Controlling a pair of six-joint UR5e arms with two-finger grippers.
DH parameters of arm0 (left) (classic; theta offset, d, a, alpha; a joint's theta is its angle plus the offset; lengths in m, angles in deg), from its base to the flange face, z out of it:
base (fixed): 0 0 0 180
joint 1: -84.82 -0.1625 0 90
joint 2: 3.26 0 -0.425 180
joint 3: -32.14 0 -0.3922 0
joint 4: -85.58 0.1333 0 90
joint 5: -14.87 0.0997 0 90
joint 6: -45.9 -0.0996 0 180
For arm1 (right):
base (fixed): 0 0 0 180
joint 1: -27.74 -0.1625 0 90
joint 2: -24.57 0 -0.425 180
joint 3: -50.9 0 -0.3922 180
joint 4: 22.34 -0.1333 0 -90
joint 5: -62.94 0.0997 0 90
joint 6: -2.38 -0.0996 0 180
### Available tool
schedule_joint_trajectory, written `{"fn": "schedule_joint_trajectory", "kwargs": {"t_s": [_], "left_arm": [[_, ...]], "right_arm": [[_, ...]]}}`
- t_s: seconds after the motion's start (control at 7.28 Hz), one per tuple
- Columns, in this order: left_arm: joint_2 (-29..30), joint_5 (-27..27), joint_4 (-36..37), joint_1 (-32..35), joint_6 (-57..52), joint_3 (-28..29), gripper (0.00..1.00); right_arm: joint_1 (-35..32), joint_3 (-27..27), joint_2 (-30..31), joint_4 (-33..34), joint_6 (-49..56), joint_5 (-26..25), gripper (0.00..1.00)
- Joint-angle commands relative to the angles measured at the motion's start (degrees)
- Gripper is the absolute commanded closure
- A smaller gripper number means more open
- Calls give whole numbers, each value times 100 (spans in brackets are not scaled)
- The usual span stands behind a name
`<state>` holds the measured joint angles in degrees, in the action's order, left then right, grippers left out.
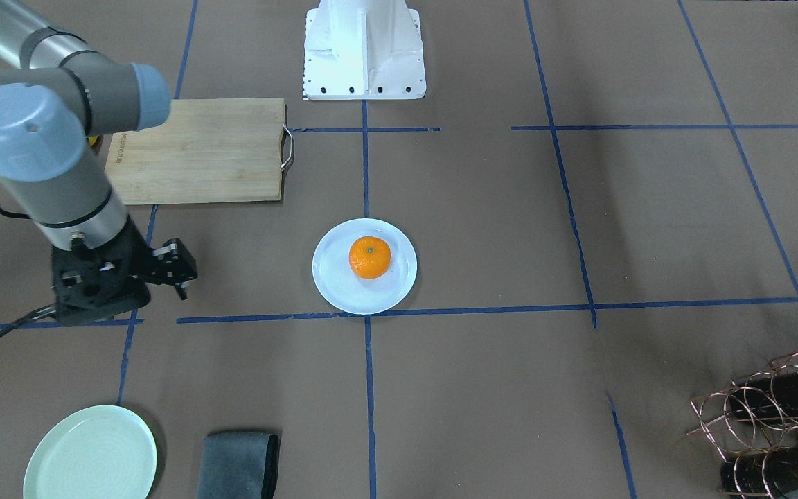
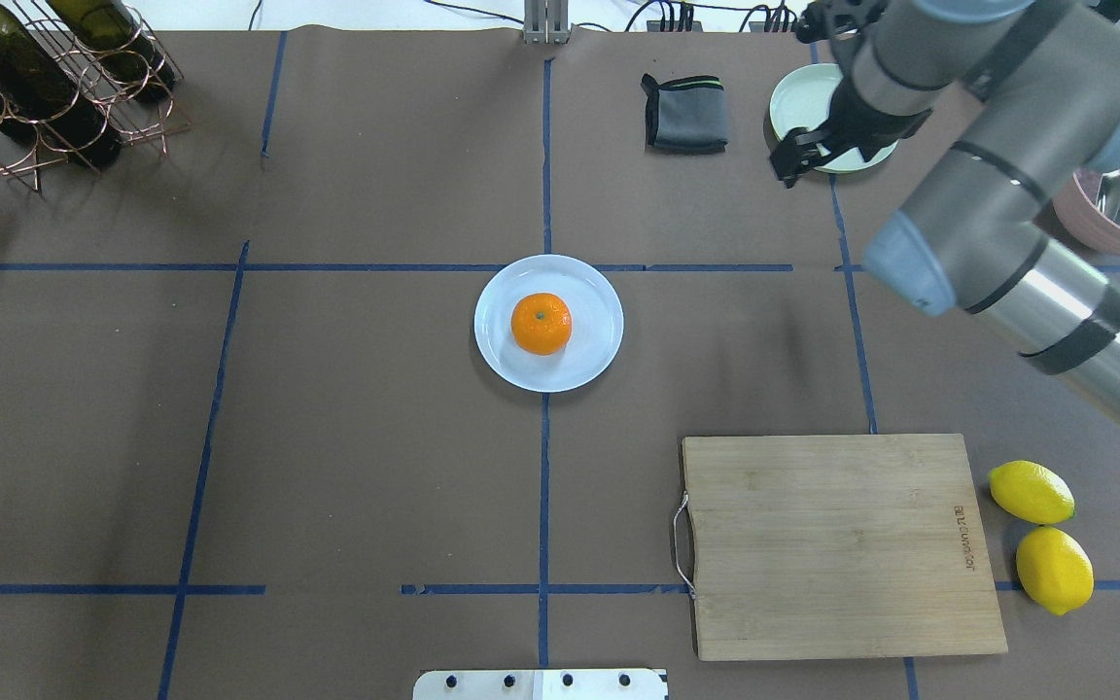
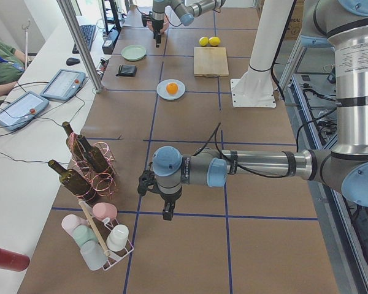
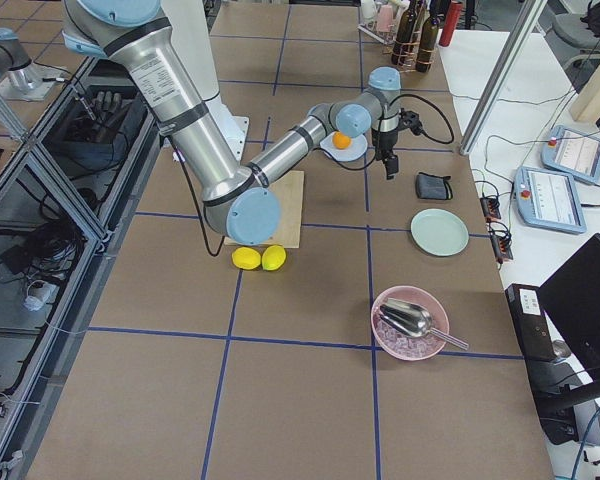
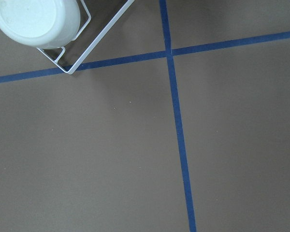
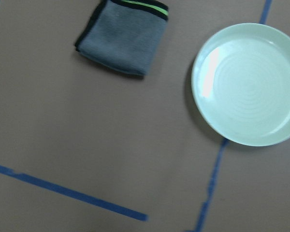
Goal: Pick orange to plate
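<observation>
Tabletop (image 2: 375, 467), orange (image 2: 541, 324) on plate (image 2: 591, 355), lemons (image 2: 1031, 492) seen overhead

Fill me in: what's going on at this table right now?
The small bright orange fruit sits on the round pale bluish-white plate at the table's centre, with nothing touching it. The right arm's gripper looks open and empty, off to the side near the pale mint-green plate. The left arm's gripper hangs far away by the white wire cup rack; it is open. The placing looks done.
</observation>
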<state>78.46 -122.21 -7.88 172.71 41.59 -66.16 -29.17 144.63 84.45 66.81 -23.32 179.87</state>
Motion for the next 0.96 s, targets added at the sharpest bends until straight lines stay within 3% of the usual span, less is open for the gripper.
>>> {"fn": "schedule_joint_trajectory", "kwargs": {"t_s": [0.0,0.27,0.55,0.69,0.82], "left_arm": [[-7,-206,-6,0,9,-22,0],[-7,-206,-15,9,-17,-153,0],[-7,-197,-24,9,-26,-180,0],[-7,-206,-41,9,-35,-189,0],[-7,-206,-41,9,-35,-189,0]], "right_arm": [[-1228,67,960,15,1982,757,0],[-2109,172,2380,-386,2866,788,0],[-2550,-107,3578,-2016,2851,761,0],[-2813,-388,3766,-2607,2790,892,0],[-2833,-460,3690,-2439,2685,1302,0]]}}
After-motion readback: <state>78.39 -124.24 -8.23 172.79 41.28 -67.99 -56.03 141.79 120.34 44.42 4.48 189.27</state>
